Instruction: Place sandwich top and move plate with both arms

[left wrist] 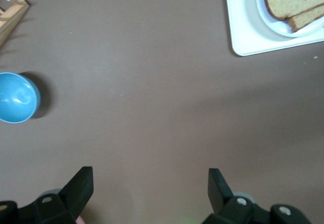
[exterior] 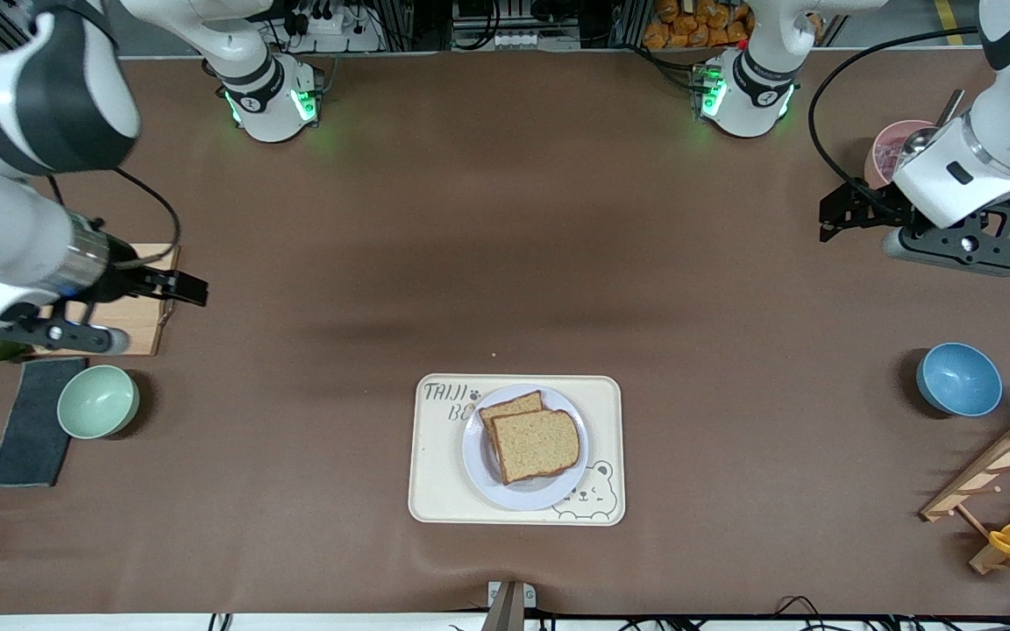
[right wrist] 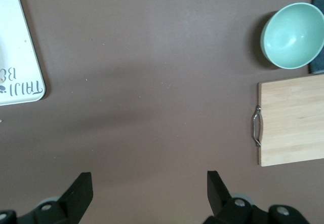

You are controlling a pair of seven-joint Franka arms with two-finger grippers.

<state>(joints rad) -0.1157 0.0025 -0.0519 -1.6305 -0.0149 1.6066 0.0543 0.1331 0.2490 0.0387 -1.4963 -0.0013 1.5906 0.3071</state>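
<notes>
Sandwich top [exterior: 537, 443] lies on the plate [exterior: 480, 456], overlapping a second slice [exterior: 510, 407]; the plate sits on the cream tray [exterior: 435, 491]. Left gripper [left wrist: 151, 183] hangs with fingers spread over bare table near the blue bowl [left wrist: 16, 97]. Right gripper [right wrist: 150, 186] hangs likewise spread by the cutting board [right wrist: 293, 122]; its wrist view shows the mint bowl [right wrist: 292, 35] and a tray corner only, no bread.

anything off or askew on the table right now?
Only the top bread slice: it sits skewed on the slice below, whose corner sticks out, on the plate. Nothing spilled. Left claw and right claw hang open over bare table.
</notes>
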